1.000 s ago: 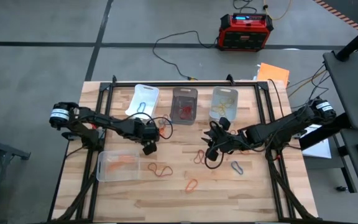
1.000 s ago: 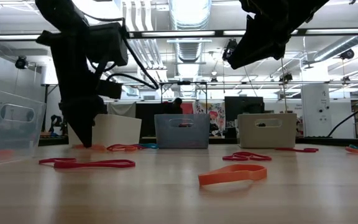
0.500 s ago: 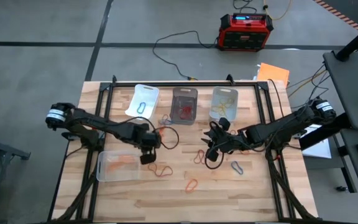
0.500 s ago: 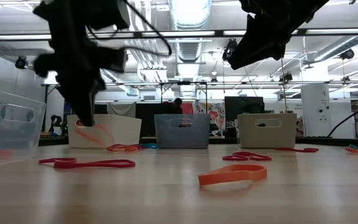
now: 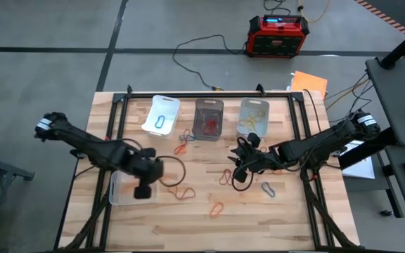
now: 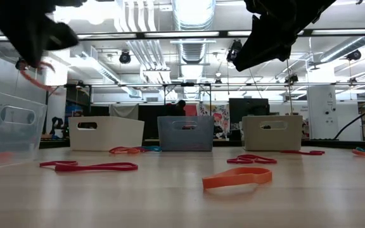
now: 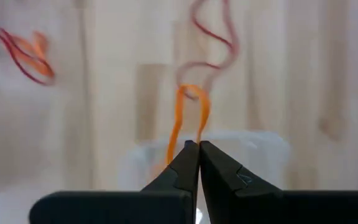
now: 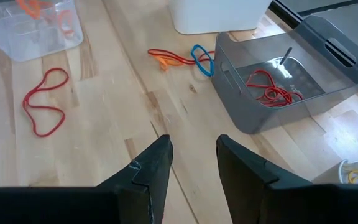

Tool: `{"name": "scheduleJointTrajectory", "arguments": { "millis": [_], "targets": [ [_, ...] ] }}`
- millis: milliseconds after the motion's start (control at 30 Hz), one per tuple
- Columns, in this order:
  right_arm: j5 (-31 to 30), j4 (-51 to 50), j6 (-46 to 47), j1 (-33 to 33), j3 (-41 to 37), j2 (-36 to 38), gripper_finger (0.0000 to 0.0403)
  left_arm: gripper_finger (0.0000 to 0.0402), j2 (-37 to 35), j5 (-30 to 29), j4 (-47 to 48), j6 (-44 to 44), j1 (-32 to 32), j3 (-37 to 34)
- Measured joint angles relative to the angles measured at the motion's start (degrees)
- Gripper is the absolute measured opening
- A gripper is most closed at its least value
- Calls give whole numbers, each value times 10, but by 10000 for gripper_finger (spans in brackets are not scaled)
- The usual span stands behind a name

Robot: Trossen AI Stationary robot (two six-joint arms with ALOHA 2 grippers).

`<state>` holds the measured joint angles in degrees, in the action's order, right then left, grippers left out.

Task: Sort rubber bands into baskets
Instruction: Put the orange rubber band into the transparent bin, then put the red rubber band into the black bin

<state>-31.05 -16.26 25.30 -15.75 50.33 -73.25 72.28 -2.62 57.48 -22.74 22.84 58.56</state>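
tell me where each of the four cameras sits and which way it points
High view: overhead, straight down on the table; both arms show.
Low view: at tabletop height, level across to the white basket; arms hang in from above.
Left wrist view: on the left arm, past the shut left gripper pinching an orange rubber band.
Right wrist view: on the right arm, past the open right gripper.
Shared: high and right wrist views both show the smoky basket.
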Motion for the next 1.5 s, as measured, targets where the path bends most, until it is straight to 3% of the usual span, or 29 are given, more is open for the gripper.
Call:
{"name": "scheduleJointTrajectory", "arguments": {
  "millis": [267, 567, 800, 1167, 1500],
  "targets": [
    [0, -2, 0, 0, 0, 0, 114, 0, -64, 54, 71, -160, 91, -26],
    [0, -2, 0, 0, 0, 0, 105, 0, -56, 112, 61, -244, 145, -79],
    [0, -2, 2, 0, 0, 0, 115, 11, -39, 109, 60, -267, 145, -96],
    [0, 3, 2, 0, 0, 0, 131, 101, -39, 77, 66, -294, 145, -96],
    [25, 14, 44, 0, 0, 0, 128, 132, -40, 33, -9, -228, 145, -96]
  ]
}}
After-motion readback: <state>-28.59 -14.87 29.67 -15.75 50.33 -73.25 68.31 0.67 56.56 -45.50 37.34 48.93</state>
